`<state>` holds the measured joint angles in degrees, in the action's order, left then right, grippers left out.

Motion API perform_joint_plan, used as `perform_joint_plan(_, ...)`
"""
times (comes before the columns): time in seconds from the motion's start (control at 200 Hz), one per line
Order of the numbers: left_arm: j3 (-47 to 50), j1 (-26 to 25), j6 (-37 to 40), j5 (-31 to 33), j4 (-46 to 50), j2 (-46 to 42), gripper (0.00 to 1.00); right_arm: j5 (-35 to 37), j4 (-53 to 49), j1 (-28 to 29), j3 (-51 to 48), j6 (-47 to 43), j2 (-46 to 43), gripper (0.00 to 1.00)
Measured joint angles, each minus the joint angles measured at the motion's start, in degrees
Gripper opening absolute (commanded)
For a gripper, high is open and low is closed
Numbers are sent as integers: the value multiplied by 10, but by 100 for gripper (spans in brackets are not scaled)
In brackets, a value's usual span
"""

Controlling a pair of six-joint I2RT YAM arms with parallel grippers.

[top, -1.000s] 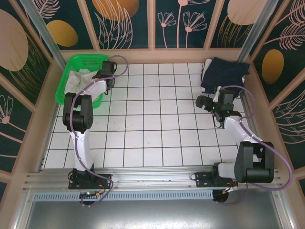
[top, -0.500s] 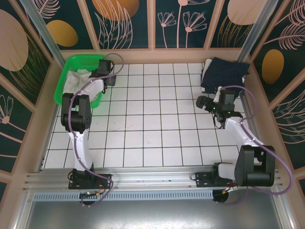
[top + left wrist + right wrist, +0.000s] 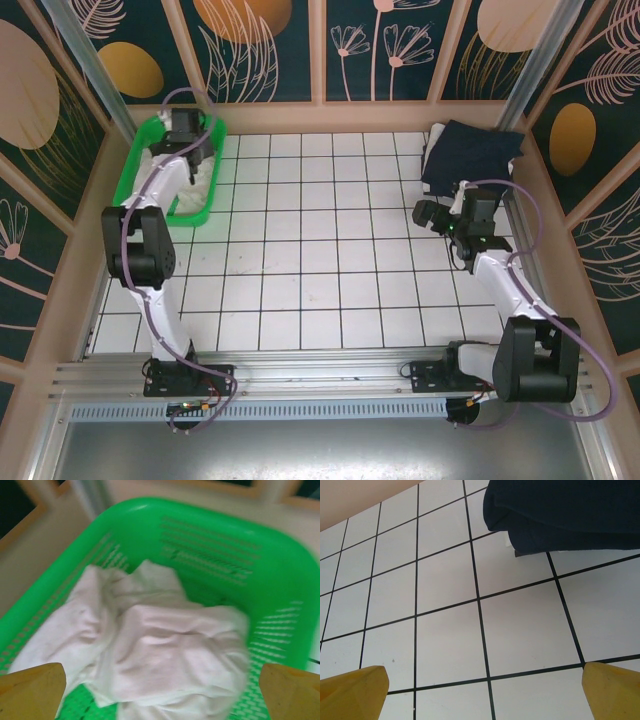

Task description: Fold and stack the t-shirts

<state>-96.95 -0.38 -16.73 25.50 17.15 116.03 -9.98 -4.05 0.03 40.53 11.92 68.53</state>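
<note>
Looking down on the cream t-shirt (image 3: 165,650), slumping in a loose heap inside the green basket (image 3: 225,535) at the far left corner of the tiled table (image 3: 320,250). Comparing with a second ago: swinging the left arm (image 3: 140,250) off the basket's right-hand rim and up over its far end. Now hanging the left gripper (image 3: 160,692) above the heap, jaws spread wide, released, gripping nothing. Leaving more of the pale cloth uncovered along the basket's right side.

Hardly shifting anything on the other side. Keeping the right gripper (image 3: 480,690) low over bare tile just in front of the navy t-shirt (image 3: 570,515), jaws wide apart too, holding nothing. Still resting that navy t-shirt at the far right corner, as before.

Taking in textures now. Showing soft, matte cloth on the cream one, rumpling into rounded creases. Showing glossy moulded plastic on the basket, curving at the corners, with rows of mesh slots lining the walls. Doubling the navy one over in thick, dark layers, rounding along the near edge. Running thin black lines between smooth white square tiles. Poking blunt yellow fingers (image 3: 32,690) into the lower corners of both wrist views.
</note>
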Motion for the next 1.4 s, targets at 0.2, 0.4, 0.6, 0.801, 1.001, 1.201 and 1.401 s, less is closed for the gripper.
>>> perform_joint_plan(0.2,-122,38,-18,-20,53,136,92,0,0,0,-16,0,-32,99)
perform_joint_plan(0.4,-156,36,-18,-63,82,220,85,0,0,0,-17,0,-40,99)
perform_joint_plan(0.6,-200,38,-11,-81,101,233,35,0,0,0,-20,0,-41,99)
perform_joint_plan(0.801,-201,38,-5,-90,116,224,12,0,0,0,-21,0,-41,99)
perform_joint_plan(1.001,-198,35,-5,-64,141,121,0,0,2,0,-21,0,-41,99)
perform_joint_plan(1.201,-167,20,-4,-32,101,-100,0,-6,9,0,-28,0,-43,99)
perform_joint_plan(1.401,-130,-45,17,-70,0,-282,0,-16,12,0,-30,0,-44,99)
